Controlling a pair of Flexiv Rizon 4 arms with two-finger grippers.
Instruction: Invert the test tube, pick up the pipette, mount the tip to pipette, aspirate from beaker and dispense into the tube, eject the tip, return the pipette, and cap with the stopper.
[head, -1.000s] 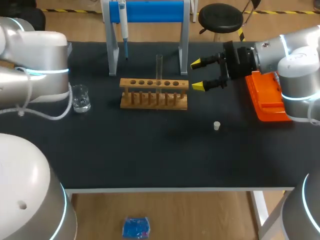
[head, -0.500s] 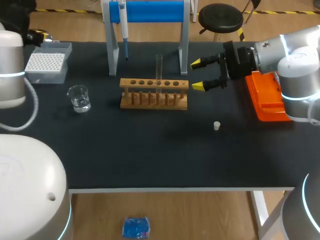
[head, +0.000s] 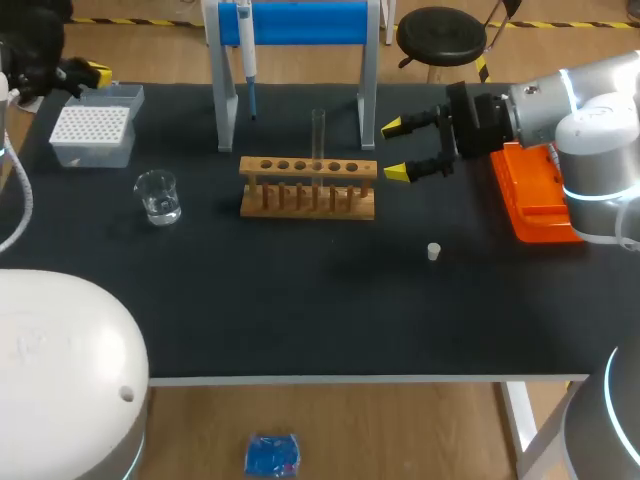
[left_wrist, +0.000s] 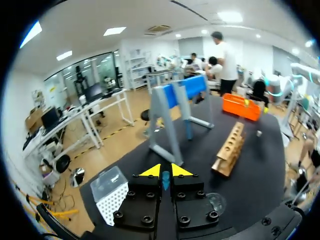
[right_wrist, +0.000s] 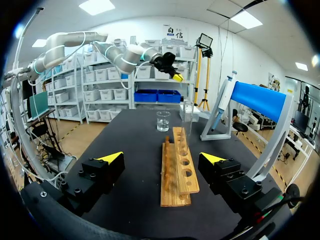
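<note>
Test tube (head: 318, 132) is standing upright in rack (head: 308, 168); right tool (head: 397, 150) is hovering beside it, wide open, empty, likely aligning to grasp it; left tool (left_wrist: 165, 171) is moving, closed.

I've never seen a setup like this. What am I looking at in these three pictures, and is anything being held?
These are two robot arms at a black table. One picture looks down from above and behind them; the two round ones come from cameras on each arm's wrist, looking along its yellow-tipped fingers. On the table: a wooden rack with a glass test tube standing in it, a beaker, a tip box, a small white stopper, an orange box, and a blue stand with the pipette hanging. The right gripper is open beside the rack, the left gripper shut near the tip box. The left one holds a small blue item; the right one is empty.
</note>
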